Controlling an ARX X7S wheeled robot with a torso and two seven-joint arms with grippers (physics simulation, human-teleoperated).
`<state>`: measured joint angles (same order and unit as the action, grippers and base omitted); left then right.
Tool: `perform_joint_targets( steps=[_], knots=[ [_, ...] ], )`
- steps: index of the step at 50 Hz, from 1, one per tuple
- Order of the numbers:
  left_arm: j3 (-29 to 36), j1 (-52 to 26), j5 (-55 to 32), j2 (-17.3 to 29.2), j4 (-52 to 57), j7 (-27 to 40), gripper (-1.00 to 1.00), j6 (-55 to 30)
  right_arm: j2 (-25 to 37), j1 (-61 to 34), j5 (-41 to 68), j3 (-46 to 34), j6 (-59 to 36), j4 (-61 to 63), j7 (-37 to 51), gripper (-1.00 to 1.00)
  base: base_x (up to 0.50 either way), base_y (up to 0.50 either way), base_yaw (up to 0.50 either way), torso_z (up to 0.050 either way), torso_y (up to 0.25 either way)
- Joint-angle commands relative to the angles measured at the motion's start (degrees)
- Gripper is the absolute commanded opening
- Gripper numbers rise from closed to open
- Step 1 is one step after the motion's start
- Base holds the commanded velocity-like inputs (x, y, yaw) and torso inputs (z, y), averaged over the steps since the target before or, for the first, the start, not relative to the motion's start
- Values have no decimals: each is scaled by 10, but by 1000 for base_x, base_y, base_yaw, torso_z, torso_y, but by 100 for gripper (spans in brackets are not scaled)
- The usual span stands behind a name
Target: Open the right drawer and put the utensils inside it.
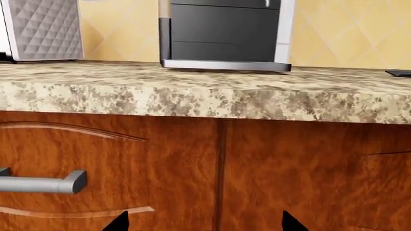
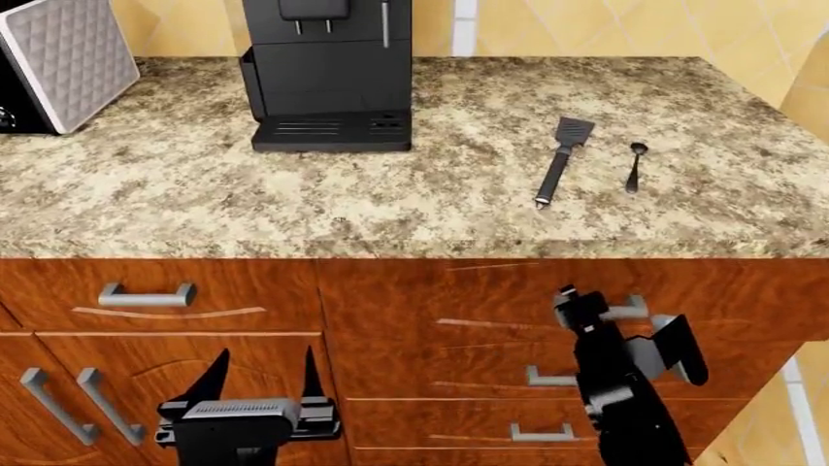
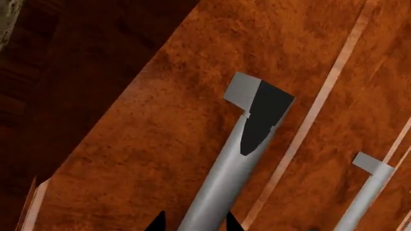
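Reaching w/ R end effector to front of R drawer, top of the drawer stack under bench, R side. Clenching on grey bar handle: in R wrist view, black fingertips sitting one each side of the bar, tight against it. Showing drawer shut, front level w/ fronts below; interior not visible. Showing a second bar handle on the next front down, untouched.

Hovering w/ L end effector in released state, fingers spread wide, gripping nothing. Positioning in front of arched cabinet doors, below the narrower grooved drawer front, w/o contact. Viewing from L wrist cam the bench edge and that front's handle.

Lying on bench top, R half, both utensils outside the drawer:
- spatula, dark grey, slotted blade toward the wall, slim handle toward the bench front edge.
- spoon, smaller, just beside spatula on its R, apart from it, approx. parallel.

Standing at bench rear: black coffee machine, centre-left, well apart from utensils; quilted grey appliance at far L corner.
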<state>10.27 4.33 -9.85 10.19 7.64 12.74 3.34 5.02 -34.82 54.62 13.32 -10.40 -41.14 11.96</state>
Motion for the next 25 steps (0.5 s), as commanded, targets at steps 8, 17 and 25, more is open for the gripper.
perform_joint_targets(
  steps=[8, 17, 25],
  knots=[
    [-68, 43, -15, 18, 4, 52, 100, 34, 28, 127, 19, 2, -39, 240, 48, -100, -1, 0, -2, 0, 1],
    [-92, 59, -22, 24, 4, 70, 100, 43, 45, 213, 66, 4, -87, 360, 81, -100, -1, 0, -3, 0, 3],
    [-93, 59, -18, 24, 12, 84, 100, 33, 45, 324, 132, 33, -114, 483, 123, -100, -1, 0, -3, 2, 4]
  ],
)
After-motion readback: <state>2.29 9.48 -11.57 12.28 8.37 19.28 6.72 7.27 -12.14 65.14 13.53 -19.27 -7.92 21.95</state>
